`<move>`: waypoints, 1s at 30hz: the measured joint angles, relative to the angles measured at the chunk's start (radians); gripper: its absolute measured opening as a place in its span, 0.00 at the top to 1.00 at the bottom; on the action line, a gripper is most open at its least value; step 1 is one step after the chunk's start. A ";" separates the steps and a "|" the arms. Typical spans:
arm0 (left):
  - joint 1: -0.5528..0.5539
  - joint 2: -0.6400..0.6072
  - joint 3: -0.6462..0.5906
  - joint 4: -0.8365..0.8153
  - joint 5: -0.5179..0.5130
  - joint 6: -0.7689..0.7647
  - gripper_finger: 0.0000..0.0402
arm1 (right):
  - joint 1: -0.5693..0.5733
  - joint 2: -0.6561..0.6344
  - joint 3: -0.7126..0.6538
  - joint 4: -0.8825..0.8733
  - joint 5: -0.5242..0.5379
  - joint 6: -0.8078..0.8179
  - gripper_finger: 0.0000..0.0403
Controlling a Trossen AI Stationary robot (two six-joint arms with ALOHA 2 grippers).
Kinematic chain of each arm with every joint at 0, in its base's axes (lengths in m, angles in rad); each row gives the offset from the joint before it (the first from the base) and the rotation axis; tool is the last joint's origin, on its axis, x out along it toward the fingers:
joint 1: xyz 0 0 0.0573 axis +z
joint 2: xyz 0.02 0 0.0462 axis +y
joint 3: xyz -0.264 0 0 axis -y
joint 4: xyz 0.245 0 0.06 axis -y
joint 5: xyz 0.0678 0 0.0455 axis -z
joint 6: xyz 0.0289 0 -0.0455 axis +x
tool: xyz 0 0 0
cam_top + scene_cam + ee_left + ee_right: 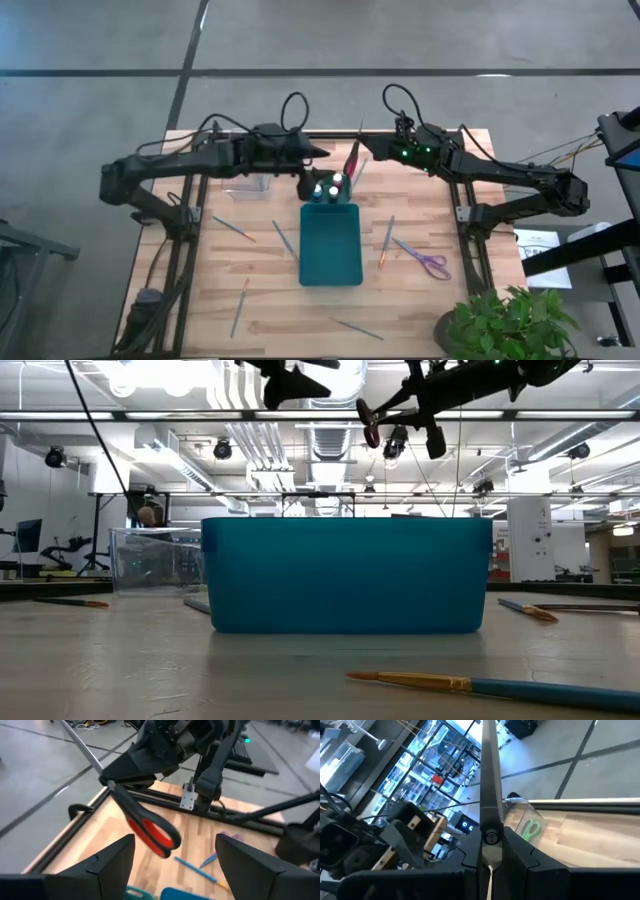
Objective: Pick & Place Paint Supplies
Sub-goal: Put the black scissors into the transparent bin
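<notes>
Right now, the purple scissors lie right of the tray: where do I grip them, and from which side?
Take the purple scissors from straight above, across the blades beside the pivot: they lie flat, blades seemingly shut into one narrow bar, the handle loops wider.

Even bright indoor light, ceiling strip lights (300, 415) glaring in low view, soft faint shadows, near paintbrush (480, 686) blurred, wrist views slightly soft

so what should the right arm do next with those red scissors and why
Probably hold them still so the left gripper can take the handles, then let go. The right gripper is shut on the red-handled scissors, held in the air just past the tray's far end, where paint bottles already stand. The left gripper hovers open nearby.
</notes>
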 joint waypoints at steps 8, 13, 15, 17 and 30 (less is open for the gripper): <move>0.000 0.058 0.001 0.077 0.013 -0.194 0.28 | 0.000 -0.001 0.000 0.012 0.011 -0.036 0.90; 0.001 0.105 0.010 0.110 0.022 -0.260 0.28 | 0.000 -0.001 0.000 0.012 0.020 -0.053 0.90; 0.002 0.120 0.018 0.111 0.014 -0.270 0.28 | 0.000 -0.001 0.000 0.015 0.021 -0.055 0.90; 0.006 0.133 0.030 0.114 0.007 -0.284 0.28 | 0.000 -0.001 0.000 0.015 0.023 -0.056 0.90; 0.011 0.191 0.067 0.100 0.018 -0.370 0.39 | 0.000 -0.005 0.000 0.014 0.026 -0.063 0.90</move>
